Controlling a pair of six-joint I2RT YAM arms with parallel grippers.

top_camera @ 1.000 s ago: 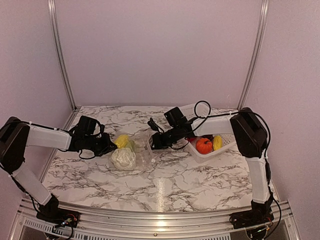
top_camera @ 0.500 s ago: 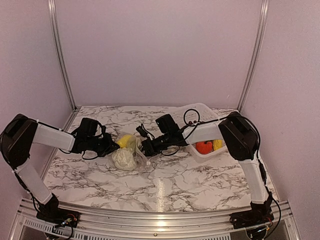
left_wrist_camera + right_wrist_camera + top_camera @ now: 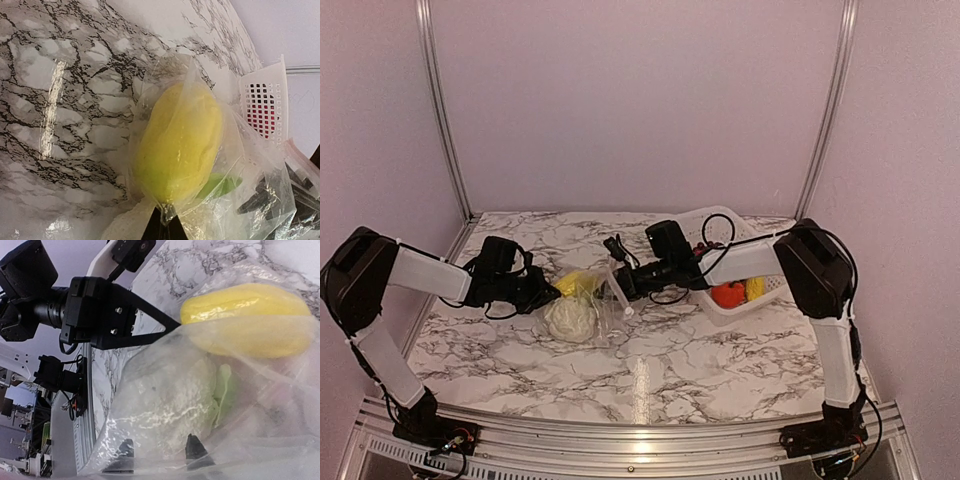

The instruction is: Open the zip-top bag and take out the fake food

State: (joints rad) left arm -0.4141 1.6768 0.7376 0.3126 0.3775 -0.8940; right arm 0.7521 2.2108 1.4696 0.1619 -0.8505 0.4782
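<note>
We see the left pincer (image 3: 165, 226) pressed together on a fold of the zip-top bag (image 3: 235, 140), pinching the clear film at one end. Just beyond its tips, inside the bag, lies a yellow fake food (image 3: 177, 142) with a green leaf (image 3: 220, 184) beside it. A cream-white knobbly piece (image 3: 170, 390) sits against the yellow one, also inside. The bag rests on the marble counter (image 3: 700, 370) between the two pincers.

The right pincer (image 3: 160, 447) stands with its fingers partly spread at the bag's opposite end. Film is draped across the tips, and we cannot tell whether they grip any of it.

Behind the right pincer, beside its wrist, stands a white lattice basket (image 3: 735, 313). It holds an orange piece (image 3: 727, 294), a yellow piece (image 3: 755, 288) and something red (image 3: 260, 120).
</note>
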